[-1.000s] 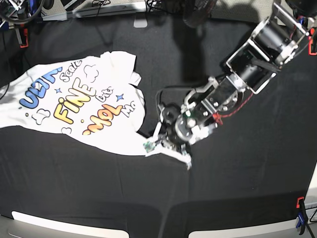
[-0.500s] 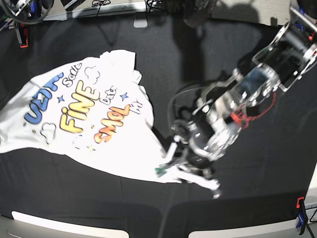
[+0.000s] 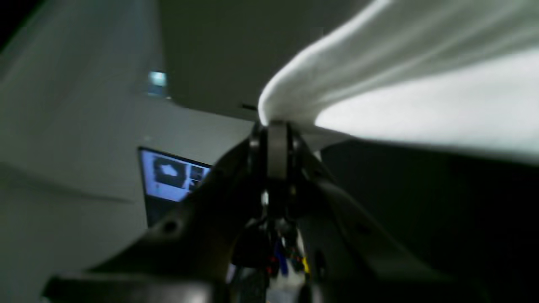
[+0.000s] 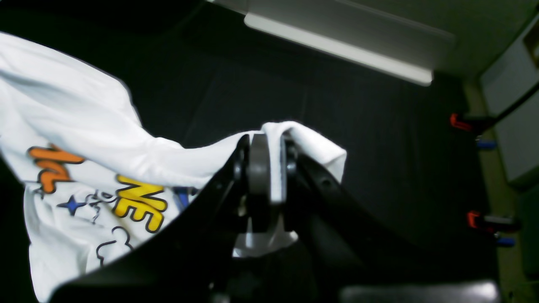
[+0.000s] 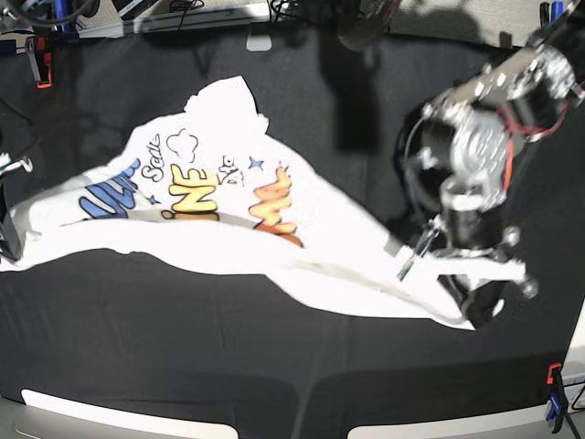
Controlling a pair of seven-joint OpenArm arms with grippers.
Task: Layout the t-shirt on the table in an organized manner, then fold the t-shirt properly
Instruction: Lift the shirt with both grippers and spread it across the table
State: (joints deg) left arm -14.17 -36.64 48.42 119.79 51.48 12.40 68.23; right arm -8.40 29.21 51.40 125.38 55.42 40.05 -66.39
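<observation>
T-shirt, white short-sleeved cloth with bubbly blue, yellow and orange lettering (image 5: 219, 197), hangs stretched in a long band across the counter, a broad flat surface under black cloth (image 5: 183, 347), print side up. Taking that printed lettering as the landmark: the counter spreads out on every side of it, far wider than the shirt. The left arm's black gripper (image 5: 462, 274) stands well out past the orange end of the lettering in the base view, at the stretched tip of the cloth. In its wrist view the left fingers (image 3: 276, 143) are pinched tight on a plain white edge of the shirt. The right gripper (image 4: 269, 168) sits beyond the blue end of the lettering, at the frame edge of the base view; in the wrist view its fingers (image 4: 257, 168) are nearly together, with a thin fold of white cloth clamped between them.

The shirt looks light, limp and very soft: it sags between the two grips and bunches into ridges, so it will follow any pull and hold no shape of its own. It probably slides easily on the black cloth. Good places to take hold would be hems, shoulder seams or sleeve edges, where doubled fabric gives a firmer bite and pulling apart flattens the body.
</observation>
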